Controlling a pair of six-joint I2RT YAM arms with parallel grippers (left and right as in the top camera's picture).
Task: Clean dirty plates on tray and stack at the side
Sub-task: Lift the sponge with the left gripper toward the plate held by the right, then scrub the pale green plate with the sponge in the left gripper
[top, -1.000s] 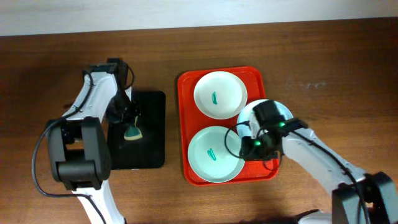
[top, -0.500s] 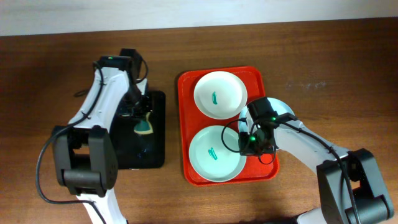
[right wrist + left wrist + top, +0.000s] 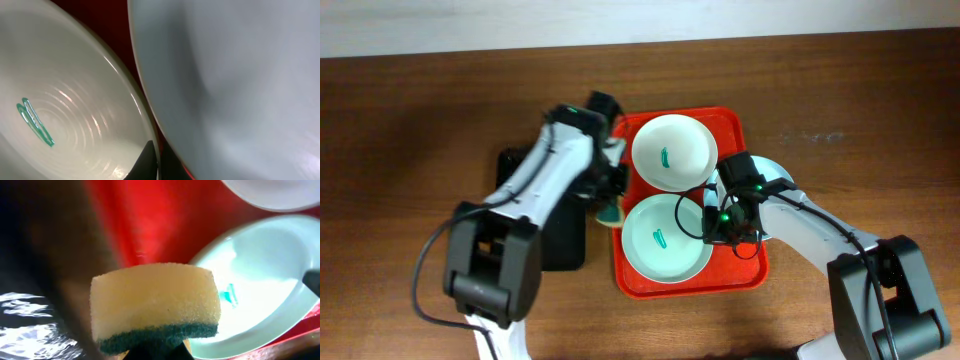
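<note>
- Left gripper [image 3: 608, 198]: clamped on sponge [image 3: 155, 307], over red tray's [image 3: 617, 135] left rim.
- Mint plate [image 3: 660, 250]: front of tray; we should press the sponge flat onto the smear [image 3: 229, 295].
- Right gripper [image 3: 725, 218]: at that plate's edge; we cannot tell its opening.

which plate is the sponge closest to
The pale mint plate, lower in the overhead view: the sponge is beside its rim; the white plate and pale blue plate lie farther off.

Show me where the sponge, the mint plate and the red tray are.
sponge [image 3: 155, 300]: left wrist view, on its yellow foam face.
mint plate [image 3: 672, 256]: overhead view, on the inner surface beside the smear.
red tray [image 3: 746, 272]: overhead view, on its bare lower right corner.
</note>
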